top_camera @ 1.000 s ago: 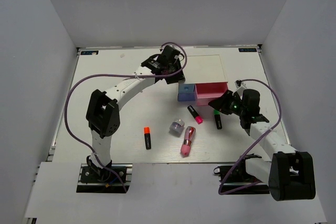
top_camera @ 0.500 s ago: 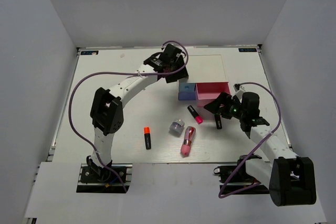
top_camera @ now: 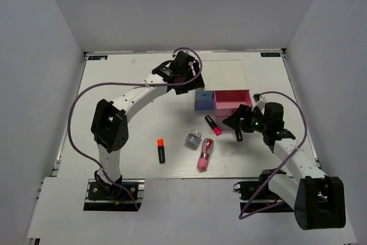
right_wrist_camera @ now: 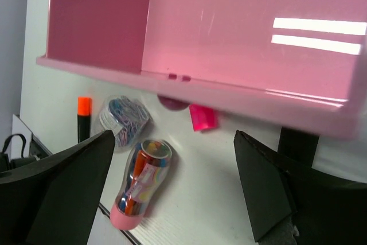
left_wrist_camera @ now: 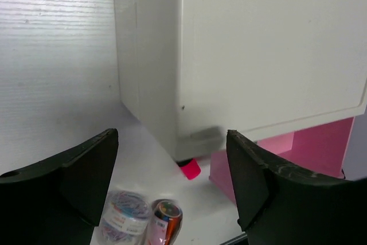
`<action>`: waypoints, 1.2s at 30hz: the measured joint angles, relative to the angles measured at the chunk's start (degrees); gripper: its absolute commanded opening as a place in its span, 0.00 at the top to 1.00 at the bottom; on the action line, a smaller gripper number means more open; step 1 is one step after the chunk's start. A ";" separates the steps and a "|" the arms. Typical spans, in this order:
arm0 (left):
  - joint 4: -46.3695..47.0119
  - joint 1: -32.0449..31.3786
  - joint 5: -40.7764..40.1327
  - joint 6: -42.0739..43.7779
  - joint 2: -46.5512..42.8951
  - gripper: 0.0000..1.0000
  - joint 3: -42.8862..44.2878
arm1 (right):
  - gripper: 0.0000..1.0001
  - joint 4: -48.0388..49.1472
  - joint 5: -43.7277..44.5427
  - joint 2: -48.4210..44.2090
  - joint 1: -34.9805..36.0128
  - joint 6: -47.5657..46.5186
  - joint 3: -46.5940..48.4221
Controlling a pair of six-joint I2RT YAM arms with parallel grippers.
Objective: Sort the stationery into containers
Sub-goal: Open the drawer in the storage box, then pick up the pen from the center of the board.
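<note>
The white-topped cabinet (top_camera: 223, 74) stands at the back, its blue drawer (top_camera: 202, 100) shut and its pink drawer (top_camera: 232, 101) pulled open. My left gripper (top_camera: 191, 80) is open at the cabinet's (left_wrist_camera: 258, 55) front left corner, holding nothing. My right gripper (top_camera: 238, 121) is open just in front of the pink drawer (right_wrist_camera: 229, 38), partly covering the green marker (top_camera: 237, 135). The pink marker (top_camera: 213, 125), the round tub of clips (top_camera: 193, 138), the pink stubby item (top_camera: 205, 154) and the orange marker (top_camera: 161, 150) lie on the table.
White walls enclose the table on three sides. Purple cables loop over both arms. The left wrist view shows the pink marker cap (left_wrist_camera: 190, 168), the clip tub (left_wrist_camera: 123, 216) and the stubby item (left_wrist_camera: 163, 222) beyond my fingers (left_wrist_camera: 258, 182).
Both grippers have opened wide. The right gripper has drawn back from the pink drawer toward the green marker. The left gripper has shifted only slightly beside the cabinet.
</note>
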 measured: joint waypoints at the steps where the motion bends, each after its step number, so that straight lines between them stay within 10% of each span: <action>1: -0.02 0.00 -0.04 0.00 -1.07 0.14 -1.03 | 0.10 -0.85 -0.39 -0.48 0.00 -0.79 0.00; 22: 12.87 -0.33 5.99 -1.09 -43.58 0.09 -46.82 | 0.10 -25.97 -18.78 -5.38 1.07 -38.77 11.32; 36: 12.35 -0.39 5.84 -1.70 -45.90 0.09 -47.93 | 0.14 -68.19 -23.98 -6.93 4.76 -125.22 19.37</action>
